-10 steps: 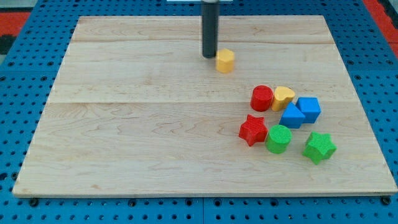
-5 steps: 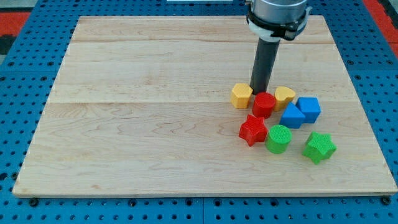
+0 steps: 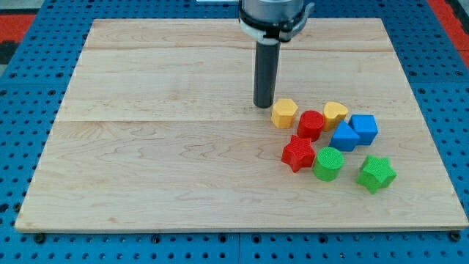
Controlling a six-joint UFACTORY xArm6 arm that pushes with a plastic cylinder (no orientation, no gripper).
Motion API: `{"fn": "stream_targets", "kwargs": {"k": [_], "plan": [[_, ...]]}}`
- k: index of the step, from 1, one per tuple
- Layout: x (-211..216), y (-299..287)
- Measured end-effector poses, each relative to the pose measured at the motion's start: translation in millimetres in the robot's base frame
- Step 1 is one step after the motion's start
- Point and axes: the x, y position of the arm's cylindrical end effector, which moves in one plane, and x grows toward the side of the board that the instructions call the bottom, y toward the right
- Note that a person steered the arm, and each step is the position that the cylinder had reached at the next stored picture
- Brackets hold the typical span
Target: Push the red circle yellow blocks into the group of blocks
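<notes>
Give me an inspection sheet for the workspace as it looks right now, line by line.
Surface: pale wooden board on a blue perforated base.
Job's things: yellow hexagon block beside the red circle block, at the cluster's upper left; yellow heart block to the circle's upper right.
Clutter: red star block, green circle block, green star block, blue triangle block and blue cube block, bunched at the view's right.
Grippers: none; my tip sits just upper left of the yellow hexagon block; contact unclear.
Cables: nothing seen.
Surroundings: red patches at the view's top corners.
</notes>
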Motion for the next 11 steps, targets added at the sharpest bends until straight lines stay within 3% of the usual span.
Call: {"fn": "stream_targets", "kwargs": {"k": [1,2,4,6,7,8,9,11], "plan": [[30.4,19.7],[32.3,46.8],[-18.2,18.1],[36.2,80.1],[25.7,49.0],[-21.1,66.2],[-42.8,141.2],[26.2,133.7]]}}
